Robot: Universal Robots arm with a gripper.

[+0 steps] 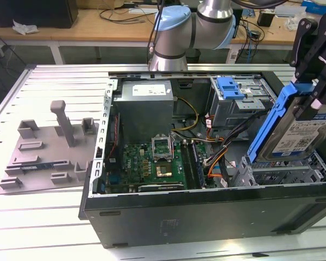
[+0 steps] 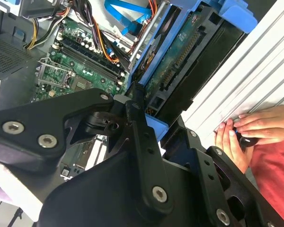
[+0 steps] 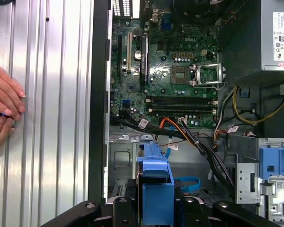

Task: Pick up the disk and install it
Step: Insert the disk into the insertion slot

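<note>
The gripper (image 1: 311, 100) was clamped on the upper end of the disk (image 1: 296, 136), so the drive was firmly carried and not released. The disk hung tilted above the open computer case (image 1: 206, 220), over the end of the case at the exterior view's right. Its blue carrier bracket (image 1: 271, 122) was turned toward the inside of the case, and its lower edge was just above the metal drive bay (image 1: 277, 175) on the case's floor. It seemed not yet seated in anything. I could not tell whether the lower corner touched the bay.

In my judgement the step in hand was bringing the disk to this bay. To do it well, the tilt had to be taken out, so that the bracket's rails would meet the bay's guides squarely. The bundle of cables (image 1: 220, 144) ran inside the case just beside the bay, between it and the motherboard (image 1: 152, 163). A slow descent would save the disk's connector edge (image 2: 180, 59) from catching them. The fixed drive cage (image 1: 236, 95) at the case's far wall was well apart from the disk. A person's hands (image 3: 2, 111) rested on the table (image 3: 52, 142) outside the case, near its wall, so the motion ought to be held within the case.
</note>
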